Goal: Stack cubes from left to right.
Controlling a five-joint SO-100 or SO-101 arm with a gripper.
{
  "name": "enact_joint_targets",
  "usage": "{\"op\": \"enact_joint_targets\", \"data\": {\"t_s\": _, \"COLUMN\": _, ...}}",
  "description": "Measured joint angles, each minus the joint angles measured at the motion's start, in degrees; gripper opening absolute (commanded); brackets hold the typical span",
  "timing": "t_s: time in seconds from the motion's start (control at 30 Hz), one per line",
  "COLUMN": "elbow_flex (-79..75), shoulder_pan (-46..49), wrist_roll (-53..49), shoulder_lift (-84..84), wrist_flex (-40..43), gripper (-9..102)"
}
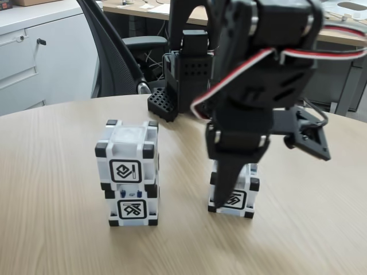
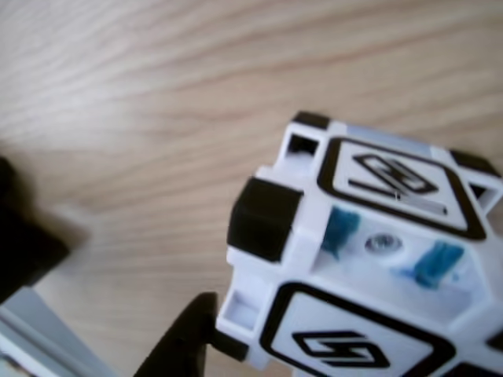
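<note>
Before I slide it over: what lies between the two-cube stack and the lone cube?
Bare table in the fixed view, from stack to cube.

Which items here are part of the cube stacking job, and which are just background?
Job items:
- top cube of the left stack in the fixed view
- bottom cube under it
- single cube on the right
- gripper, down at the single cube

Background:
- office chair behind the table
- white cabinet
- desk at the back
</note>
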Motion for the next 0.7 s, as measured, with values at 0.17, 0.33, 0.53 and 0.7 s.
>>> {"op": "enact_joint_targets", "data": {"t_s": 0.17, "elbow_flex": 0.0, "shoulder_pan": 0.7, "wrist_roll": -1.58, "shoulder_lift": 0.0, "wrist_flex": 0.0, "gripper": 31}}
{"op": "enact_joint_targets", "data": {"t_s": 0.33, "elbow_flex": 0.0, "shoulder_pan": 0.79, "wrist_roll": -1.93, "shoulder_lift": 0.0, "wrist_flex": 0.0, "gripper": 33}}
{"op": "enact_joint_targets", "data": {"t_s": 0.53, "elbow_flex": 0.0, "shoulder_pan": 0.79, "wrist_roll": -2.9, "shoulder_lift": 0.0, "wrist_flex": 0.0, "gripper": 34}}
{"op": "enact_joint_targets", "data": {"t_s": 0.7, "elbow_flex": 0.0, "shoulder_pan": 0.62, "wrist_roll": -4.13, "shoulder_lift": 0.0, "wrist_flex": -3.16, "gripper": 34}}
